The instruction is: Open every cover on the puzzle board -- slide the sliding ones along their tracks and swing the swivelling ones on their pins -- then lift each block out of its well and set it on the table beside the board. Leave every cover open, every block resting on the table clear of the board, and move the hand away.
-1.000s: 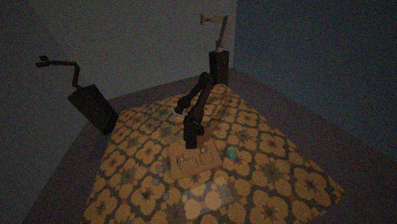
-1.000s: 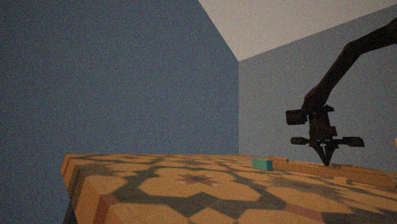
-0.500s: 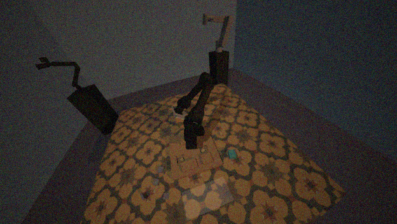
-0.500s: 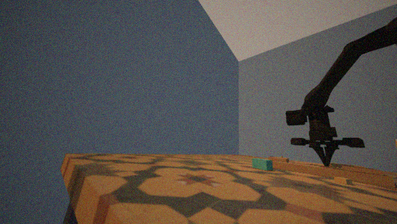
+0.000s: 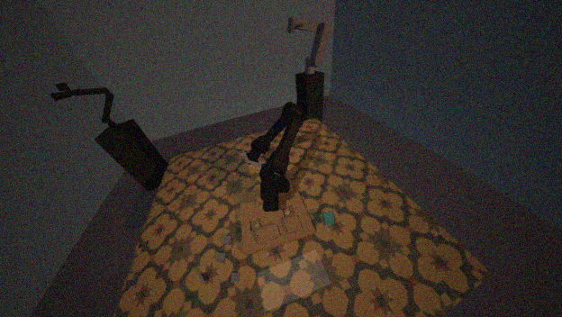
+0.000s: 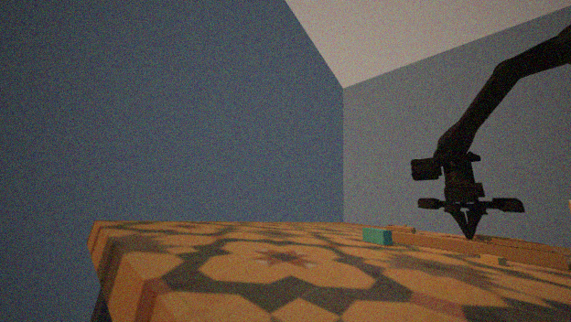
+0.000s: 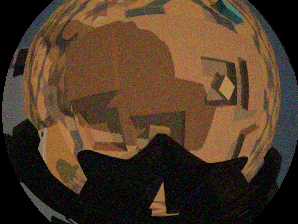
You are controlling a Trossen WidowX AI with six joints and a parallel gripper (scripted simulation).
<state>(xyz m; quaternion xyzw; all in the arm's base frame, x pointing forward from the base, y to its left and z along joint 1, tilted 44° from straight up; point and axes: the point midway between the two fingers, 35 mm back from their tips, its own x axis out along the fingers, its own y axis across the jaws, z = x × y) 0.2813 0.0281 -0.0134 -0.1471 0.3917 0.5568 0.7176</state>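
The wooden puzzle board (image 5: 308, 229) (image 6: 439, 242) (image 7: 192, 42) lies on the patterned table. My gripper (image 6: 469, 238) (image 7: 160, 137) is shut and empty, its tips low over the board. In the wrist view a dark recess with a pale yellow diamond-shaped piece (image 7: 227, 87) shows at the right. Another yellow piece (image 7: 160, 130) shows just beyond the fingertips, in a dark recess. More recesses show at the left, partly in shadow. I cannot tell how far each cover is open. A teal block (image 5: 329, 218) (image 6: 377, 236) (image 7: 230, 11) rests on the table, clear of the board.
Small greyish squares (image 5: 227, 239) (image 5: 220, 258) (image 5: 234, 276) show beside the board in the top view. A pale, see-through rectangle (image 5: 294, 280) shows in front of it. Two other arms (image 5: 108, 101) (image 5: 318, 45) stand on dark pedestals beyond the table.
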